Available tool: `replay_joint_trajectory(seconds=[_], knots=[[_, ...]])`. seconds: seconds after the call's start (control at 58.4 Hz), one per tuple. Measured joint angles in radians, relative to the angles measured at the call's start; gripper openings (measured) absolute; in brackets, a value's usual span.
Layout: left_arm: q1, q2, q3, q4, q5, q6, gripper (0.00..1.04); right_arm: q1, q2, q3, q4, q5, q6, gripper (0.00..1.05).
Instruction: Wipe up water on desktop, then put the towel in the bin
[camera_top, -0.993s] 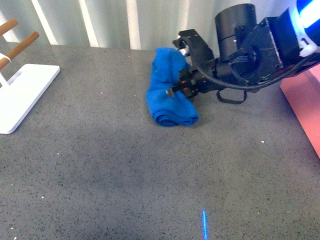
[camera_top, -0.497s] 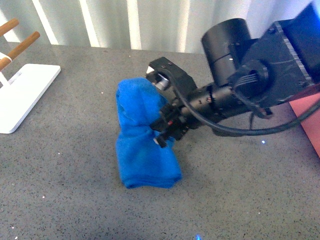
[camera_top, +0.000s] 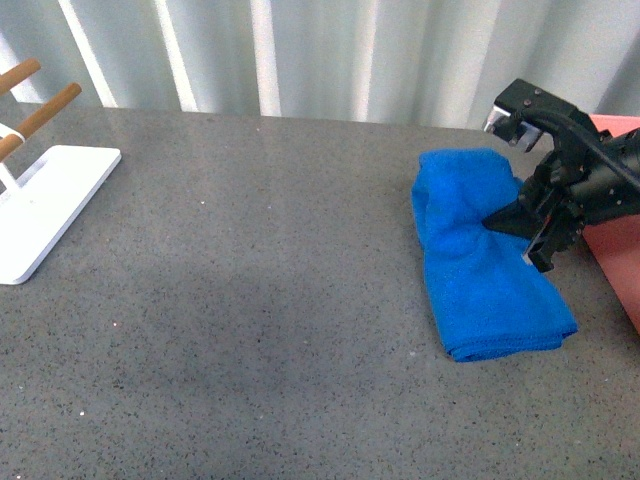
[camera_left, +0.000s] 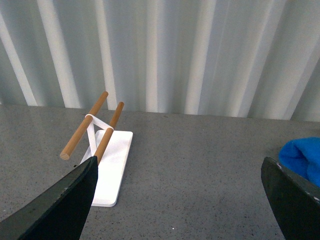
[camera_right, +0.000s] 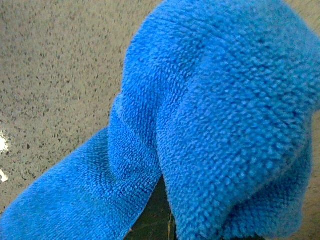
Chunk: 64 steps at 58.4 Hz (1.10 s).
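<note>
The bright blue towel (camera_top: 485, 265) lies bunched on the speckled grey desktop (camera_top: 250, 300) at the right of the front view. My right gripper (camera_top: 520, 225) is shut on the towel's middle, coming in from the right edge. A strip of the salmon-pink bin (camera_top: 618, 255) shows just behind that arm. In the right wrist view the towel (camera_right: 210, 120) fills most of the picture and hides all but a dark part of the fingers. My left gripper (camera_left: 185, 200) hangs open above bare desktop (camera_left: 190, 165); a corner of the towel (camera_left: 302, 157) shows beside one finger. No water is distinguishable on the surface.
A white flat-based rack (camera_top: 45, 195) with wooden rods (camera_top: 40, 105) stands at the far left of the desktop; it is also in the left wrist view as the rack (camera_left: 107, 160). A pale corrugated wall (camera_top: 300, 50) runs along the back edge.
My right gripper has dragged the towel from the middle of the desktop far to the right, close to the bin. The arm has mostly withdrawn past the right edge.
</note>
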Motion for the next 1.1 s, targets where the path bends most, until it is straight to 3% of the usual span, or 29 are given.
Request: replay_joint_trajectory(seconds=[0.411, 0.479, 0.822, 0.942, 1.096], knots=[[0.0, 0.0, 0.0, 0.0, 0.0, 0.0, 0.98, -0.032, -0.269, 0.13, 0.003, 0.019, 0.097, 0.04], [0.0, 0.0, 0.0, 0.0, 0.0, 0.0, 0.98, -0.077, -0.315, 0.174, -0.01, 0.028, 0.13, 0.04], [0.0, 0.0, 0.0, 0.0, 0.0, 0.0, 0.98, -0.463, -0.342, 0.351, -0.181, 0.021, 0.219, 0.04], [0.0, 0.0, 0.0, 0.0, 0.0, 0.0, 0.98, -0.533, -0.313, 0.328, -0.201, 0.019, 0.207, 0.04], [0.0, 0.0, 0.0, 0.0, 0.0, 0.0, 0.98, -0.537, -0.273, 0.251, -0.182, -0.005, 0.176, 0.04]])
